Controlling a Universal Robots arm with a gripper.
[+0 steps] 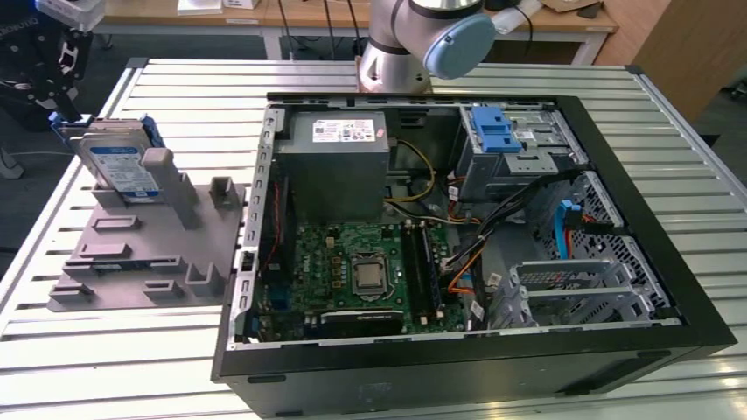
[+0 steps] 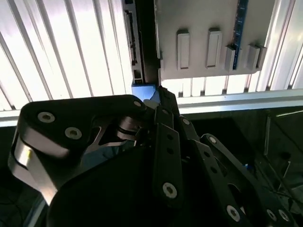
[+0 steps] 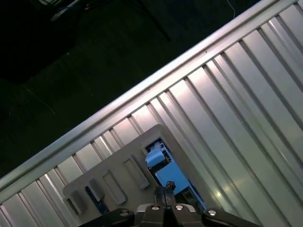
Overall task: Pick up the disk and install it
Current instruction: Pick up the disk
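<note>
Your disk (image 1: 117, 166) stands on edge in a grey holder (image 1: 135, 254), at the exterior view's left of the open computer case (image 1: 467, 372). The gripper (image 3: 163, 193) hangs just above the disk's blue-railed top edge; it is shut, holding nothing. An off-centre descent could strike the rail, tilt the disk, or catch only plastic.

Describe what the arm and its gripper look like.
The arm is a smooth silver-grey tube with a rounded joint closed by a light blue cap. In both wrist views the gripper is black, built of flat linkage bars pinned with round silver fasteners, and it narrows toward its tip.
</note>
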